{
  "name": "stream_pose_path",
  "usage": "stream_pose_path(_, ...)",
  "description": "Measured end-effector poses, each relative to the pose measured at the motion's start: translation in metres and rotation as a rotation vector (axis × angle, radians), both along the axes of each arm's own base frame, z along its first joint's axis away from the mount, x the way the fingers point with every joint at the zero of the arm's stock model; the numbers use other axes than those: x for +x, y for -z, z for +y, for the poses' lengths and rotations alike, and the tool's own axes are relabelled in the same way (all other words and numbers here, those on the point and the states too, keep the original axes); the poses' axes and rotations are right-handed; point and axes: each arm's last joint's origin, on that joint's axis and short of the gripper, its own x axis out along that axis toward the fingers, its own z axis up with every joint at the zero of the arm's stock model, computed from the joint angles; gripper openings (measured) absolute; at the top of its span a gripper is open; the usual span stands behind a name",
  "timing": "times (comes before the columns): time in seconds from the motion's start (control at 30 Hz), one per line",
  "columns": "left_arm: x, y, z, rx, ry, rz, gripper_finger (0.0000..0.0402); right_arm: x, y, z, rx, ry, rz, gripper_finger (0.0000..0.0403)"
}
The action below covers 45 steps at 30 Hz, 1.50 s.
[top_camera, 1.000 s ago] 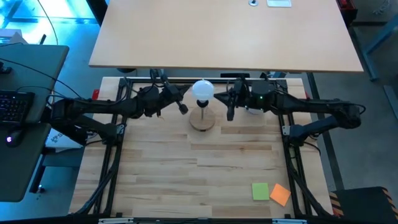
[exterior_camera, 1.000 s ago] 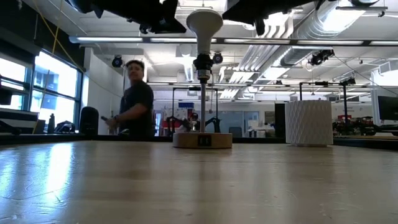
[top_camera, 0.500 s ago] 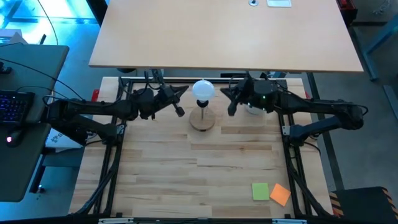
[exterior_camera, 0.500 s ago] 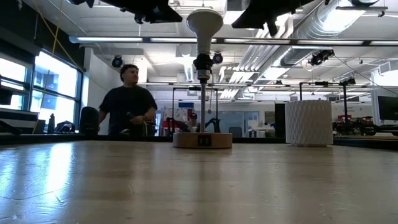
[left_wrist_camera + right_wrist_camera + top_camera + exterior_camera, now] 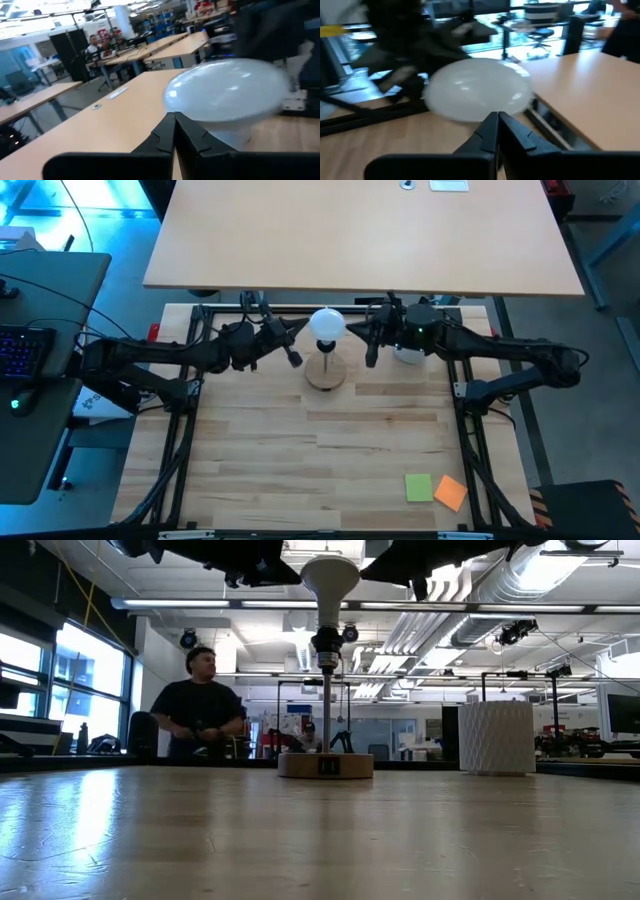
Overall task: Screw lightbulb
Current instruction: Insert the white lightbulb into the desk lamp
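Observation:
The white frosted lightbulb (image 5: 326, 323) stands upright with its narrow base in the black socket (image 5: 326, 640) atop the round wooden stand (image 5: 326, 374). It also shows in the low view (image 5: 330, 574). My left gripper (image 5: 294, 357) is shut and hovers just left of the bulb, at globe height. My right gripper (image 5: 370, 360) is shut and hovers just right of it. In each wrist view the globe (image 5: 225, 97) (image 5: 477, 95) fills the space just beyond the closed fingertips. In the high view both grippers stand right at the bulb's sides.
A white ribbed cup (image 5: 497, 737) stands at the back right, under my right arm (image 5: 408, 352). Green (image 5: 418, 487) and orange (image 5: 451, 493) sticky notes lie near the front right. A person (image 5: 200, 710) stands in the room beyond the table.
Both grippers drew a little away from the bulb, the left toward the table's left edge and the right tipping up, then came back close beside it. Both stayed shut. The bulb and stand have kept still.

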Motion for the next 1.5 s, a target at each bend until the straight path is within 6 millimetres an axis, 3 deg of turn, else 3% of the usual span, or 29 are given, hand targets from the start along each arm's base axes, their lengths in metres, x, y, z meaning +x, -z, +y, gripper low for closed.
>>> stream_pose_path(0.33, -0.006, -0.002, 0.010, 0.031, -0.082, 0.034, 0.0000, 0.004, -0.001, 0.031, -0.019, -0.119, 0.007, 0.0007)
stream_pose_path(0.63, -0.012, -0.014, -0.013, 0.045, 0.017, -0.003, 0.0000, -0.005, -0.002, 0.000, -0.037, 0.186, 0.021, 0.0007)
stream_pose_path(0.9, -0.003, -0.004, -0.012, 0.029, 0.043, 0.015, 0.0000, -0.002, 0.002, -0.017, 0.032, 0.034, -0.013, 0.0007)
stream_pose_path(1.3, -0.004, 0.000, 0.012, 0.027, -0.042, 0.036, 0.0000, 0.005, -0.002, 0.026, 0.048, -0.219, -0.020, 0.0007)
stream_pose_path(1.4, -0.006, -0.001, 0.013, 0.037, -0.055, 0.048, 0.0000, 0.004, -0.001, 0.029, 0.039, -0.186, -0.012, 0.0007)
stream_pose_path(1.5, -0.012, -0.006, 0.007, 0.037, -0.048, 0.049, 0.0000, 0.001, -0.001, 0.023, 0.020, -0.039, 0.007, 0.0007)
